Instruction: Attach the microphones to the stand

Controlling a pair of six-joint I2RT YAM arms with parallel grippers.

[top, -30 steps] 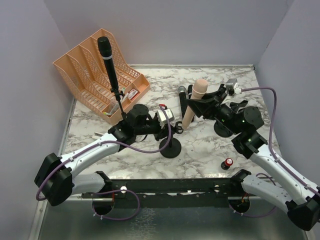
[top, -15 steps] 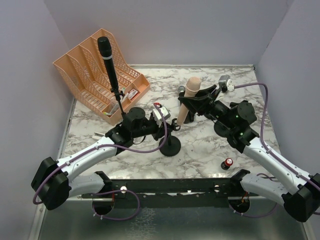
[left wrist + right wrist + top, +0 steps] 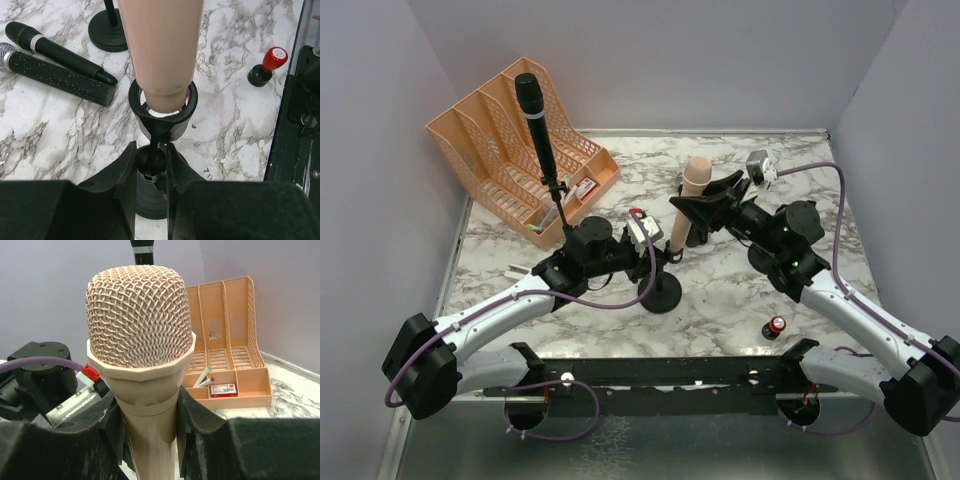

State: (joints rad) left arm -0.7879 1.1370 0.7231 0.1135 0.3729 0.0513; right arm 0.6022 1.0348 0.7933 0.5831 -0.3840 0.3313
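Note:
My right gripper (image 3: pixel 692 208) (image 3: pixel 148 405) is shut on the peach-pink microphone (image 3: pixel 693 182) (image 3: pixel 140 325), just below its mesh head, and holds it nearly upright. In the left wrist view the microphone's lower end (image 3: pixel 162 45) sits in the ring clip (image 3: pixel 162 117) of a black stand (image 3: pixel 662 295). My left gripper (image 3: pixel 665 252) (image 3: pixel 151 150) is shut on the stand's joint just under the clip. An all-black microphone (image 3: pixel 535 115) stands clipped in another stand at the back left. A black microphone (image 3: pixel 55 50) and a silver-headed one (image 3: pixel 57 79) lie on the table.
A peach desk organiser (image 3: pixel 505 140) (image 3: pixel 225 365) stands at the back left, with pens and a small box in it. A red-topped stamp (image 3: pixel 777 326) (image 3: pixel 267 62) stands near the front right. A third stand base (image 3: pixel 107 32) sits beyond the lying microphones.
My right gripper has carried the peach-pink microphone leftwards and closer to the stand, until its lower end reached the clip. My left gripper has stayed on the stand, shifting only slightly.

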